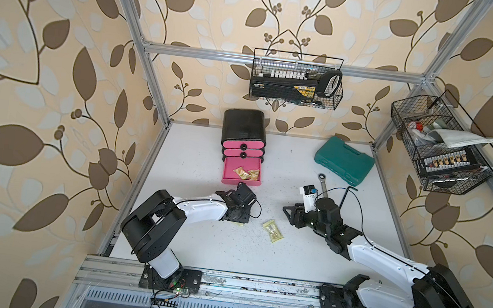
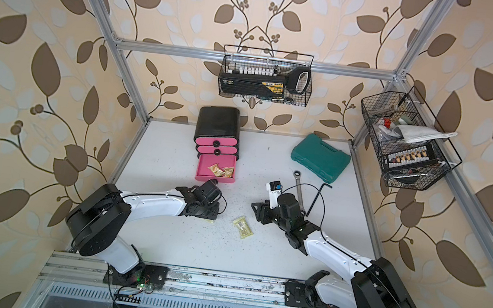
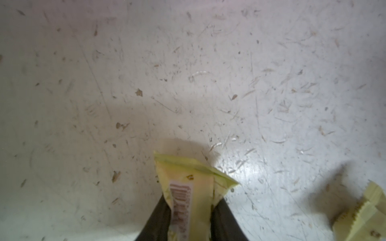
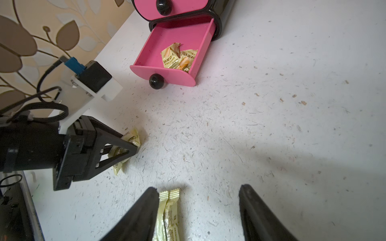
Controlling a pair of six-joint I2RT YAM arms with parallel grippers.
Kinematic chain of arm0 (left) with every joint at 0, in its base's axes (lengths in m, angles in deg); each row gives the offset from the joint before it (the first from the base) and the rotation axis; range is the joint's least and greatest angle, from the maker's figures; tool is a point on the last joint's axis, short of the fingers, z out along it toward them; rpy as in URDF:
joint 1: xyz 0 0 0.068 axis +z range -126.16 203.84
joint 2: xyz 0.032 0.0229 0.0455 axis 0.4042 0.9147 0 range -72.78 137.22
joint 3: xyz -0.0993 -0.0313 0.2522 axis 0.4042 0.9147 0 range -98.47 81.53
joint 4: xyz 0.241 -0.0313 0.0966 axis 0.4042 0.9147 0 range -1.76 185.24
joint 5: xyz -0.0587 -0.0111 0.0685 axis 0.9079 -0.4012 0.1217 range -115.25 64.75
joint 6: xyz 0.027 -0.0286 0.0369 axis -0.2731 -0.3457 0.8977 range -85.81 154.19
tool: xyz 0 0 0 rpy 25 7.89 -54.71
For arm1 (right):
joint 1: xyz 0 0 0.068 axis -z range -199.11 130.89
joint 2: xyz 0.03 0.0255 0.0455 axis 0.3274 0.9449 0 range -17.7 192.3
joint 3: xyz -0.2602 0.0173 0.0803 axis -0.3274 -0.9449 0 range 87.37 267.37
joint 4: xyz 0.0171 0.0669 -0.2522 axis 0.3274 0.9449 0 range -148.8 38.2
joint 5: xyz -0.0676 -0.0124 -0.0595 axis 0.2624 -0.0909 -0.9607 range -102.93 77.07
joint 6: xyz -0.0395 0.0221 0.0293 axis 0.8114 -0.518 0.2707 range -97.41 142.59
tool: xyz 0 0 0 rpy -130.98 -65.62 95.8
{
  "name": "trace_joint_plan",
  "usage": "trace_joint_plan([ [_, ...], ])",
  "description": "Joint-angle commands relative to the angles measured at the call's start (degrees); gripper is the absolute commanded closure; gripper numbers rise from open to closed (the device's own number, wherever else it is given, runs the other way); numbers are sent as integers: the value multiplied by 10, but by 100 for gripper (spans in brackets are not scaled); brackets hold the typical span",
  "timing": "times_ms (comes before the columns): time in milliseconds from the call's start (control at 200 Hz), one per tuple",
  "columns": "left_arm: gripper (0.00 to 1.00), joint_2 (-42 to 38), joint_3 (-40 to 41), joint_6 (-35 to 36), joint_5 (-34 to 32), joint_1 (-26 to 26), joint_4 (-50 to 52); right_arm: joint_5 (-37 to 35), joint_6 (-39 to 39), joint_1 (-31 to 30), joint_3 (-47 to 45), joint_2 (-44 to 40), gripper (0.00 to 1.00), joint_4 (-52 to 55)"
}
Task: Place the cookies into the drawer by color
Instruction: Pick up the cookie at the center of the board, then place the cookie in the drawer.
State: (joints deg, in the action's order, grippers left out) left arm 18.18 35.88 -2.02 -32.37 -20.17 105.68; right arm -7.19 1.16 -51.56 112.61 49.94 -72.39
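My left gripper (image 3: pixel 191 200) is shut on a pale yellow cookie packet (image 3: pixel 188 187) low over the table; in the right wrist view that packet (image 4: pixel 133 137) pokes out past its fingers. My right gripper (image 4: pixel 199 187) is open, with one pale yellow cookie (image 4: pixel 169 208) lying on the table beside one finger. It shows in both top views (image 1: pixel 273 232) (image 2: pixel 242 227), between the two arms. The black cabinet (image 1: pixel 244 126) has its bottom pink drawer (image 1: pixel 230 175) pulled out, with yellow-orange cookies (image 1: pixel 244 173) inside. Its two upper drawers are shut.
A teal tool case (image 1: pixel 344 161) lies at the back right, with a ratchet wrench (image 1: pixel 322 182) and a hex key (image 1: pixel 344 197) in front of it. Wire baskets hang on the back wall (image 1: pixel 296 81) and the right frame (image 1: pixel 439 145).
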Motion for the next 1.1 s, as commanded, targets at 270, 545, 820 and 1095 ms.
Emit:
trace_joint_plan([
  [270, 79, -54, -75, 5, -10, -6, 76, -5, 1, 3, 7, -6, 36, -5],
  [545, 79, -51, -190, 67, -97, 10, 133, -4, 1, 2, 6, -7, 36, -9],
  [820, 80, 18, -272, 102, -72, 80, 117, 5, -12, 2, 3, 6, 36, -30],
  [1095, 80, 92, -331, 126, -61, 138, 105, 9, -13, 2, 6, 11, 35, -32],
])
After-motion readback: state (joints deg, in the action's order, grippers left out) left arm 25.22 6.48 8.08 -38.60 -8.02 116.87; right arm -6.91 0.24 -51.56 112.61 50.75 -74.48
